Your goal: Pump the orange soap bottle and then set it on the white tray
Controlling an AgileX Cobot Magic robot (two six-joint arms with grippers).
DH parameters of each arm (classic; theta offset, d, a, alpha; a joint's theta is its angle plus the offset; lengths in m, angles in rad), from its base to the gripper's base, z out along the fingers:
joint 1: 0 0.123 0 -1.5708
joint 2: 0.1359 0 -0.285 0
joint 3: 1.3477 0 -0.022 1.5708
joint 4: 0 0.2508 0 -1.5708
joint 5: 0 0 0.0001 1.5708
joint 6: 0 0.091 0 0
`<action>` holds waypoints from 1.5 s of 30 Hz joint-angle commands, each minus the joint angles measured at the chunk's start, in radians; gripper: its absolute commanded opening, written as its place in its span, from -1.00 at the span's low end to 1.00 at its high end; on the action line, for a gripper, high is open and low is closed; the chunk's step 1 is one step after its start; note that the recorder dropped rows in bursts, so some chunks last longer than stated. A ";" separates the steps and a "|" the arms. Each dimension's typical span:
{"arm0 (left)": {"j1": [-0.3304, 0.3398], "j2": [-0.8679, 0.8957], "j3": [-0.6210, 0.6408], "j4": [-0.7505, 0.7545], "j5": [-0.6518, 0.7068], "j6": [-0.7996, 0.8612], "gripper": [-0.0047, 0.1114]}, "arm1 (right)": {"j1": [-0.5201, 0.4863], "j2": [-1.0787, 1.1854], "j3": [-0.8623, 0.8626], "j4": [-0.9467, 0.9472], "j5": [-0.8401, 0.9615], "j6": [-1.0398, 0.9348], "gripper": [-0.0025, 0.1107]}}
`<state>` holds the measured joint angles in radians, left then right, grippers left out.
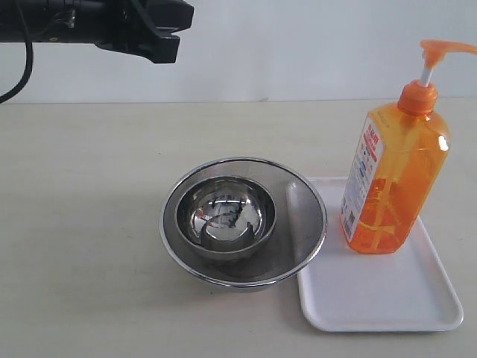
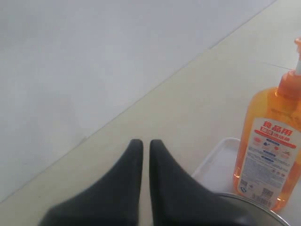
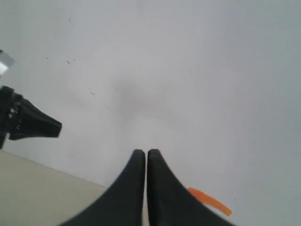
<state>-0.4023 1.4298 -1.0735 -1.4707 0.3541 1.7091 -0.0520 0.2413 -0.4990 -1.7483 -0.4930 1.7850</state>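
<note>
White tray (image 1: 387, 298) w/ orange soap bottle (image 1: 391, 186), steel bowls (image 1: 223, 212) adj.

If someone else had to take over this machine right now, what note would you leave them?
Left tool: shut, empty, raised high at the exterior view's top left.
Right tool: shut, empty, out of the exterior view.
Orange soap bottle: upright on the white tray, pump head up.
Done: the bottle is on the tray.
Left: probably nothing; the pictures cannot show whether it was pumped.
</note>
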 commanded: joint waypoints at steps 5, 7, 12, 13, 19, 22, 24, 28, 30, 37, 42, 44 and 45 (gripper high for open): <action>0.000 -0.007 0.008 -0.013 0.000 -0.012 -0.84 | 0.076 -0.056 0.004 0.034 0.118 0.012 -0.96; 0.000 -0.007 0.008 -0.013 0.000 -0.012 -0.84 | 0.076 -0.049 0.029 0.224 0.149 -0.237 -0.96; 0.000 -0.007 0.008 -0.013 0.000 -0.012 -0.84 | 0.076 -0.049 0.146 1.087 0.257 -0.991 -0.96; 0.000 -0.007 0.008 -0.013 0.000 -0.012 -0.84 | 0.076 -0.049 0.166 1.263 0.287 -1.126 -0.96; 0.000 -0.007 0.008 -0.013 0.000 -0.012 -0.84 | 0.076 -0.058 0.215 1.799 0.616 -1.715 -0.96; 0.000 -0.007 0.008 -0.013 0.000 -0.012 -0.84 | 0.076 -0.107 0.253 1.806 0.668 -1.821 -0.96; 0.000 -0.007 0.008 -0.013 0.000 -0.012 -0.84 | 0.076 -0.162 0.288 1.806 0.675 -1.839 -0.96; 0.000 -0.007 0.008 -0.013 0.000 -0.012 -0.84 | 0.072 -0.241 0.342 1.798 0.727 -1.841 -0.96; 0.000 -0.007 0.008 -0.013 0.000 -0.012 -0.84 | 0.072 -0.241 0.366 1.780 0.776 -1.843 -0.96; 0.000 -0.007 0.008 -0.013 -0.006 -0.012 -0.84 | 0.072 -0.241 0.456 1.778 0.814 -1.851 -0.96; 0.000 -0.007 0.008 -0.013 -0.009 -0.012 -0.84 | 0.072 -0.241 0.499 1.787 0.812 -1.847 -0.96; 0.000 -0.007 0.008 -0.013 -0.009 -0.012 -0.84 | 0.072 -0.241 0.499 1.787 0.823 -1.842 -0.96; 0.000 -0.007 0.008 -0.013 -0.011 -0.012 -0.84 | 0.072 -0.241 0.499 1.787 0.823 -1.842 -0.96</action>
<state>-0.4023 1.4285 -1.0735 -1.4707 0.3503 1.7091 0.0226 0.0054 -0.0040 0.0358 0.3326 -0.0560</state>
